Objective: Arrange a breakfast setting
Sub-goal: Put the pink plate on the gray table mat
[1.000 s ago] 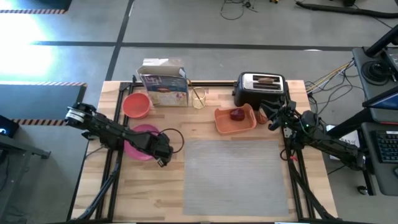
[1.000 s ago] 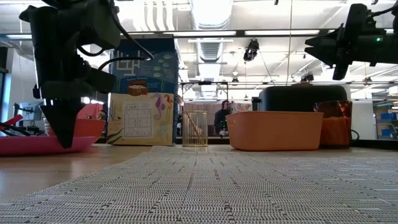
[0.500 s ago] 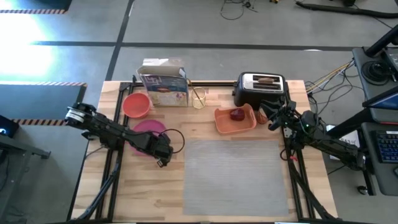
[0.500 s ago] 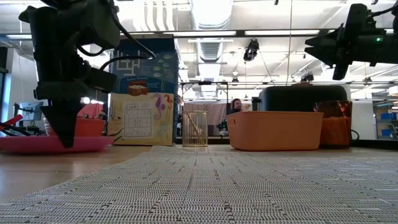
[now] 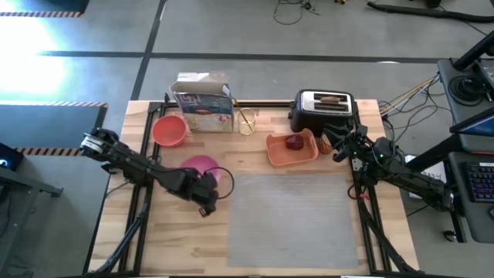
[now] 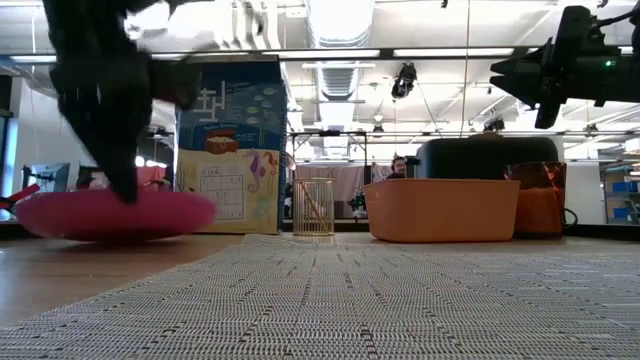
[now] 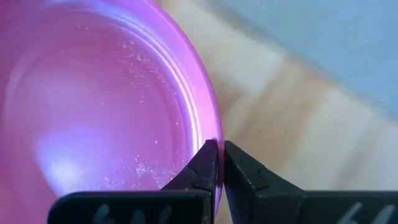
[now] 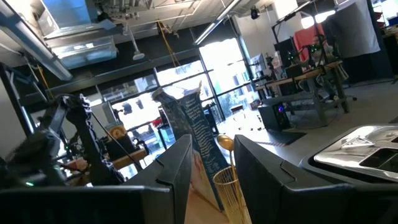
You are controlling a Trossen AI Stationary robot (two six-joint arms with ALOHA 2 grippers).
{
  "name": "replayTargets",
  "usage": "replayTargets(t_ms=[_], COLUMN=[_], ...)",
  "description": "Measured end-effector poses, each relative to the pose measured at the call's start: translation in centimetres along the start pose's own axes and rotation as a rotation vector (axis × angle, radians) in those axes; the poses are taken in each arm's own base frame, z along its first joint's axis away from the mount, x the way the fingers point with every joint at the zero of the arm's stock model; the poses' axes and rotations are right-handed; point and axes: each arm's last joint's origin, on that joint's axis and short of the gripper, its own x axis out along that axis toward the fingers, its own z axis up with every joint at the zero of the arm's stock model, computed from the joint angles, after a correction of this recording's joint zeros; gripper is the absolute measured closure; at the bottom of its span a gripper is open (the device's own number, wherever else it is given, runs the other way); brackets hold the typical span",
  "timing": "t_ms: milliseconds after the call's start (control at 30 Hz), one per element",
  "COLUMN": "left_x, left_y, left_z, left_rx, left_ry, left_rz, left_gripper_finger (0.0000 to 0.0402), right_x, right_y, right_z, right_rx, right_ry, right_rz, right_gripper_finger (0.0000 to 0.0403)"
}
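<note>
The round pink plate (image 5: 201, 164) is left of the grey placemat (image 5: 293, 220), with my left gripper (image 5: 210, 188) shut on its rim. In the low view the plate (image 6: 110, 214) sits low over the wood under that gripper (image 6: 125, 192). An orange bowl (image 5: 169, 130) stands at the far left. A red apple (image 5: 294, 141) lies in the orange tray (image 5: 306, 153), and a small orange cup (image 5: 326, 144) stands beside it. Toast (image 5: 330, 99) sticks out of the toaster (image 5: 324, 112). My right gripper (image 8: 211, 168) waits open, raised at the far right. My left gripper pinches the plate's rim (image 7: 210, 138) between its two fingers, one on the inner side and one (image 7: 245, 177) on the outer. It comes from above, pointing steeply down, at the rim's near right part. The plate stays about level; whether it is clear of the wood I cannot tell.
A printed box (image 5: 203, 104) and a wire holder (image 5: 246, 122) with a gold-coloured metal spoon stand at the back. The toaster and tray fill the far right. Bare wood lies between the plate and the placemat's left edge.
My left gripper has gone toward the table's right edge, toward the placemat, and risen a little, taking the pink plate along by its rim. The plate now sits farther right and a little higher in the low view.
</note>
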Motion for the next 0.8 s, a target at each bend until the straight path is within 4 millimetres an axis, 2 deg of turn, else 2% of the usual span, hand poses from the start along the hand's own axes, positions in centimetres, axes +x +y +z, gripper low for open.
replayTargets(t_ms=[167,267,467,700,800], left_x=[-2.6,-3.1,-1.4,1.0,1.3], left_y=[-2.6,-4.4,-8.7,-14.5,-16.5], left_z=[0.7,1.2,2.2,5.0,6.2], left_rx=[0.057,0.115,0.265,0.449,0.548], left_ry=[-0.104,-0.145,-0.158,-0.147,-0.128], left_rz=[-0.076,-0.118,-0.072,-0.018,0.008], left_gripper_finger=[0.0401,0.0401,0.0401,0.0401,0.0401], right_x=[0.0,0.0,0.0,0.0,0.0], right_y=[0.0,0.0,0.0,0.0,0.0], right_z=[0.0,0.0,0.0,0.0,0.0], right_rx=[0.0,0.0,0.0,0.0,0.0], right_ry=[0.0,0.0,0.0,0.0,0.0], right_rz=[0.0,0.0,0.0,0.0,0.0], right_gripper_finger=[0.0291,0.0291,0.0291,0.0291,0.0291])
